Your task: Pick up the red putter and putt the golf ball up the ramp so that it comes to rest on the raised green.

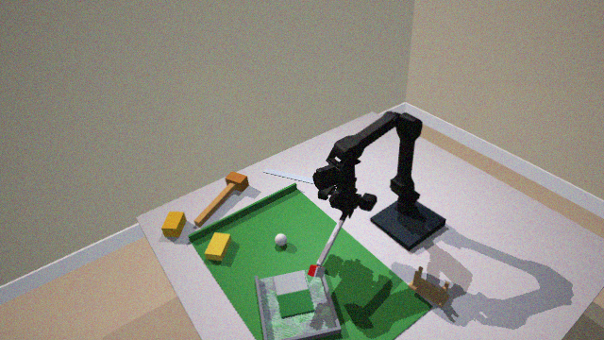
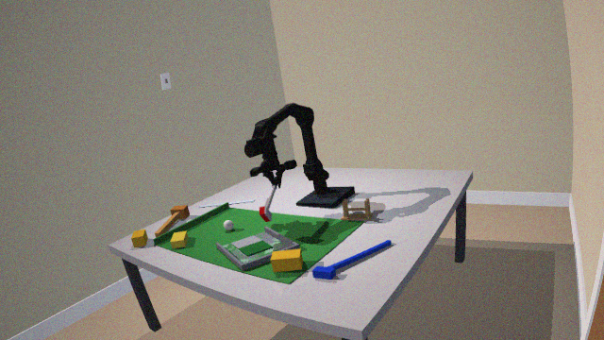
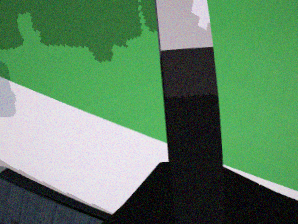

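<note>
Jaws clamped on putter shaft, red head hanging above green mat, near ramp. Ball on mat, well apart from head. Advise: lower head behind ball, face square toward ramp, stroke gently.

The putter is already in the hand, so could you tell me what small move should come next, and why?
Probably lower the putter's red head onto the mat behind the ball. The hand grips the shaft, but the head hangs beside the ramp, apart from the ball.
</note>
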You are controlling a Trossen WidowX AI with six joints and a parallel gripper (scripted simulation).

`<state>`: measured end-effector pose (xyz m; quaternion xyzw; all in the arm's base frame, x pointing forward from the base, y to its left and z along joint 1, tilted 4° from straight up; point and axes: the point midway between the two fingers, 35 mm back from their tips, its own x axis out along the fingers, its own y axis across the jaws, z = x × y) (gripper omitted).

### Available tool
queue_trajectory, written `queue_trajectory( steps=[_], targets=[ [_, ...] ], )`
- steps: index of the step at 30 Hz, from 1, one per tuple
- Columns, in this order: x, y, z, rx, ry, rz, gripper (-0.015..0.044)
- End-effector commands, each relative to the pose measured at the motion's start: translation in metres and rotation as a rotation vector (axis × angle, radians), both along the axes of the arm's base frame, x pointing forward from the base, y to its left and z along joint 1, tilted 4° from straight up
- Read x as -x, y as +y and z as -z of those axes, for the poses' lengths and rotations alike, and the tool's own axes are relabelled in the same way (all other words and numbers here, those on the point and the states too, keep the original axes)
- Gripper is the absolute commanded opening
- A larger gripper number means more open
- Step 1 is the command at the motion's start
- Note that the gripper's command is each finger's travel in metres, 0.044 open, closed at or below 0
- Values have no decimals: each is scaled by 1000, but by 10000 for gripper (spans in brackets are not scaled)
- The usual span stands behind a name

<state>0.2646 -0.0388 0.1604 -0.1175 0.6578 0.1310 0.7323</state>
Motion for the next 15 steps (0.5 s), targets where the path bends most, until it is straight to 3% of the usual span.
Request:
queue_trajectory(
  steps=[1, 15],
  targets=[
    [2, -18, -6, 9, -8, 130, 0],
    [31, -84, -16, 29, 17, 659, 0]
  ],
)
